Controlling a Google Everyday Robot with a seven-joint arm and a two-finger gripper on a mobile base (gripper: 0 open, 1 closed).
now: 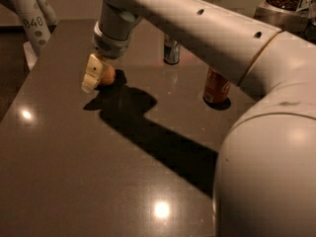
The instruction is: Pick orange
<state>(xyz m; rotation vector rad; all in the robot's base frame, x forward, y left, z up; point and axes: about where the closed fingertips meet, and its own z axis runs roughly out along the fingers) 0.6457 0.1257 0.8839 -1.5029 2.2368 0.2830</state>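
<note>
Camera view.

Orange (107, 74): small, round, matte yellow-orange. Resting on dark glossy table (74, 172), toward its far left part. Left side covered by gripper.

Gripper (93, 77): cream-coloured, hanging from pale arm (197, 28). Low over the table, right at the orange, overlapping its left side. Contact not determinable; jaws open.

Silver can (171, 53): upright, beyond and right of the orange, well apart. Top hidden behind arm.

Orange-red can (216, 89): upright, right of the orange, farther off than silver can. Top likewise hidden.

Shadow of arm (148, 127): dark, spreading from the orange toward the near right.

White post marked "040" (30, 21): beyond and left of the orange, past the table edge.
</note>
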